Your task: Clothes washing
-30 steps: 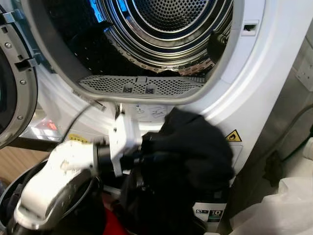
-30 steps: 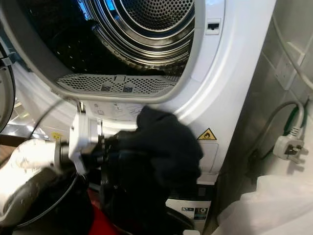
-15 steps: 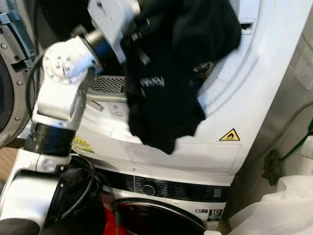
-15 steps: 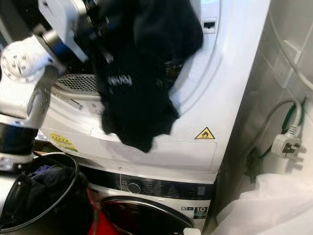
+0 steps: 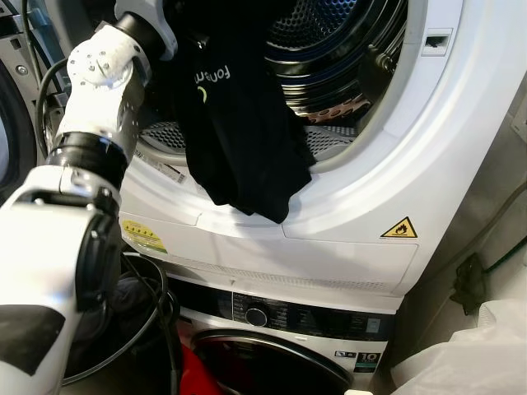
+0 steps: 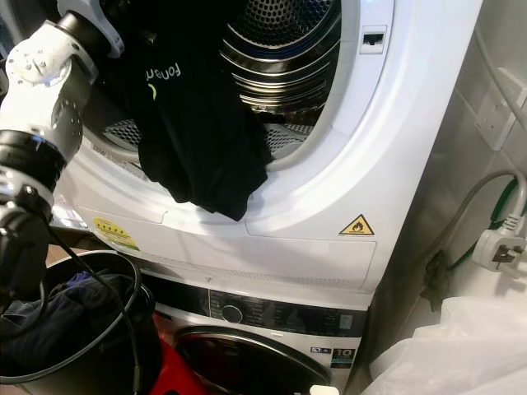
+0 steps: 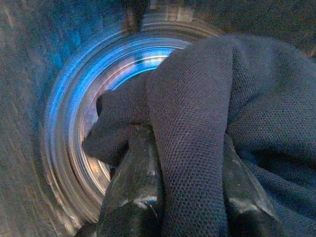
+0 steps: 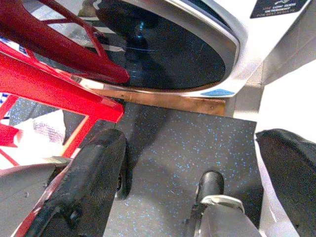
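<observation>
Left end effector (image 7: 190, 197) reached into upper dryer's drum (image 5: 346, 49), fingers (image 7: 131, 192) clamped on black garment (image 5: 235, 123); garment draped over door-opening rim. Right end effector (image 8: 158, 197) hung low over speckled floor (image 8: 197, 143), fingers spread, empty.

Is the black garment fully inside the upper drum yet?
Not yet. The black garment hangs over the drum opening's white rim, and the left pincer is shut on it.

A black garment (image 5: 239, 132) hangs over the dryer's (image 5: 412, 164) door rim, above a washer (image 5: 288, 317).
</observation>
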You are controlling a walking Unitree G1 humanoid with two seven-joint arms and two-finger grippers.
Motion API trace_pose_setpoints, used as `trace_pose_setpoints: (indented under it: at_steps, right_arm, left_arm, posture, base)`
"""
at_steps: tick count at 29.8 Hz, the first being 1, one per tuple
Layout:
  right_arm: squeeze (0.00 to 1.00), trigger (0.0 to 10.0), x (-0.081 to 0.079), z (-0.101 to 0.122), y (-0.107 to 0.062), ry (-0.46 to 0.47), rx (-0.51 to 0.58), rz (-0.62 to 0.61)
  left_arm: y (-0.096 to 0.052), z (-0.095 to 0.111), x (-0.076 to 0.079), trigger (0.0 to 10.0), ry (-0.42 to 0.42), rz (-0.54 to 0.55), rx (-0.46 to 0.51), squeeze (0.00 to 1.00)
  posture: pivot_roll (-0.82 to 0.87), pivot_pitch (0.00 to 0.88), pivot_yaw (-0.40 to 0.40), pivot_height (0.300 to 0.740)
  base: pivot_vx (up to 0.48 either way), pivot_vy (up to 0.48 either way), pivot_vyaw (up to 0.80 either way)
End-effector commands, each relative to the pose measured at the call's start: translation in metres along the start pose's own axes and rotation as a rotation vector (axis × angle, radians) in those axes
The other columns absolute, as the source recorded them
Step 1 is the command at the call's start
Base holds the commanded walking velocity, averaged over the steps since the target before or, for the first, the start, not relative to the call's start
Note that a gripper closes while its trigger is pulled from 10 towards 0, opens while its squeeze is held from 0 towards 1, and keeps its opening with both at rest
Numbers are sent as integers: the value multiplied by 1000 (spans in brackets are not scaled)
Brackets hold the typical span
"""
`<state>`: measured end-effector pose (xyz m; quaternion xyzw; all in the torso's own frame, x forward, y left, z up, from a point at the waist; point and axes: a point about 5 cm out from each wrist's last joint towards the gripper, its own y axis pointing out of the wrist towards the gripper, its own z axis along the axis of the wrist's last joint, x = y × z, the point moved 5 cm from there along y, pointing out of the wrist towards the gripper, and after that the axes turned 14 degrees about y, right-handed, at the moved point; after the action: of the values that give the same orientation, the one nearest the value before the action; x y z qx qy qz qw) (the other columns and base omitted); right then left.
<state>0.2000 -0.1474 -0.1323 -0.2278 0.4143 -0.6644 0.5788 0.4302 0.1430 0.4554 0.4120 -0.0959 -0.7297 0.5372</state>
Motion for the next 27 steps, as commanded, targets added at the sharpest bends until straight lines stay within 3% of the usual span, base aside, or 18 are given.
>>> trace_pose_setpoints:
  at_steps: [1, 4, 5, 6, 9, 10, 11, 12, 13, 14, 15, 16, 22, 23, 24, 27]
  right_arm:
    - [0, 10000, 2, -5, -1, 20, 0, -9]
    - [0, 10000, 6, -7, -2, 26, -1, -19]
    - [0, 10000, 6, -7, -2, 26, -1, -19]
    - [0, 10000, 9, -11, -3, 28, -3, -27]
    - [0, 10000, 13, -13, -5, 31, -4, -38]
    - [0, 10000, 16, -15, -5, 38, -5, -47]
    - [0, 10000, 17, -16, -6, 42, -5, -51]
    - [0, 10000, 18, -17, -6, 43, -6, -53]
    - [0, 10000, 19, -17, -6, 44, -5, -55]
    - [0, 10000, 19, -17, -6, 49, -3, -57]
    - [0, 10000, 20, -17, -7, 53, -2, -58]
    - [0, 10000, 20, -18, -7, 54, -1, -58]
    - [0, 10000, 21, -22, -8, 60, -5, -62]
    - [0, 10000, 21, -23, -8, 62, -6, -64]
    - [0, 10000, 22, -24, -9, 62, -7, -66]
    - [0, 10000, 23, -25, -9, 58, -10, -69]
  left_arm:
    - [-2, -19, 14, 0, -69, -100, -104, 0]
    - [-7, -35, 40, 0, -41, -258, -174, 0]
    - [-7, -35, 40, 0, -41, -258, -174, 0]
    - [-13, -47, 54, 0, 49, -342, -230, 0]
    - [-16, -53, 62, 0, 91, -386, -258, 0]
    - [-17, -55, 68, 706, 101, -424, -268, 0]
    - [-17, -55, 71, 706, 104, -442, -270, 0]
    - [-17, -56, 74, 1373, 103, -457, -269, 0]
    - [-18, -56, 76, 3412, 99, -473, -271, 0]
    - [-18, -56, 79, 8314, 96, -489, -274, 0]
    - [-18, -56, 81, 8314, 94, -502, -277, 0]
    - [-18, -55, 84, 10000, 100, -522, -280, 0]
    - [-10, -44, 83, 10000, 37, -492, -246, 0]
    - [-8, -40, 79, 10000, 0, -467, -228, 357]
    - [-5, -36, 73, 10000, -43, -434, -210, 1000]
    - [-1, -28, 66, 10000, -113, -388, -180, 1000]
  posture:
    - [30, 0, 123, 740]
    - [19, 0, 123, 740]
    - [19, 0, 123, 740]
    - [-3, 0, 129, 740]
    - [-14, 0, 132, 740]
    - [-31, 0, 141, 740]
    - [-31, 0, 141, 740]
    - [-43, 0, 144, 740]
    - [-43, 0, 144, 740]
    - [-50, 0, 145, 740]
    - [-50, 0, 145, 740]
    - [-56, 0, 149, 740]
    - [-63, 0, 151, 740]
    - [-64, 0, 152, 740]
    - [-59, 0, 152, 740]
    - [-61, 0, 154, 740]
  base:
    - [0, 0, 0]
    - [0, 0, 0]
    - [0, 0, 0]
    - [0, 0, 0]
    - [0, 0, 0]
    - [0, 0, 0]
    - [0, 0, 0]
    - [0, 0, 0]
    - [0, 0, 0]
    - [0, 0, 0]
    - [0, 0, 0]
    - [0, 0, 0]
    - [0, 0, 0]
    - [0, 0, 0]
    - [0, 0, 0]
    - [0, 0, 0]
